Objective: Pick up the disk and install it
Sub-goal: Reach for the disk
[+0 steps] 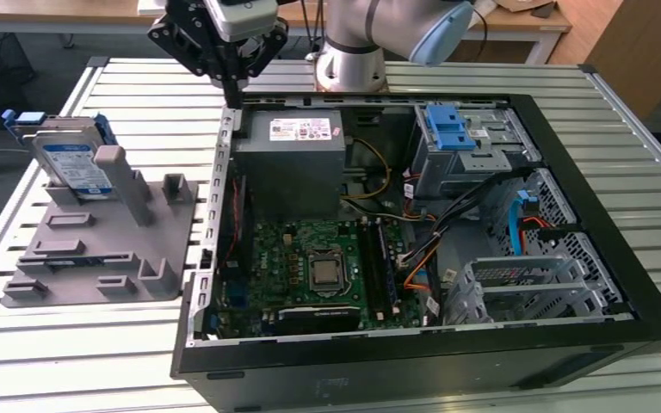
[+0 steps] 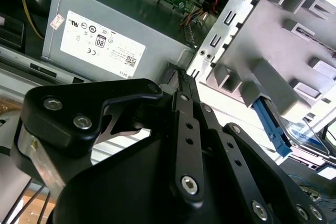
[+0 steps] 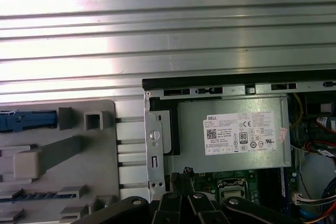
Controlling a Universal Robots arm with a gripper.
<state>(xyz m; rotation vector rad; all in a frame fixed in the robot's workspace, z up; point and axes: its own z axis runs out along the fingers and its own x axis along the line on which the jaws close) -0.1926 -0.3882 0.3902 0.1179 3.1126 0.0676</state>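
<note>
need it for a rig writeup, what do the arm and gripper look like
The arm is silver-grey tubing with a pale blue joint cap. The gripper is black, built from flat angular linkage plates fastened with silver screws, and narrows towards its tip.

I see a white sticker of dense print and round marks on the power supply, and a white-and-blue label on the disk, which I cannot read.
</note>
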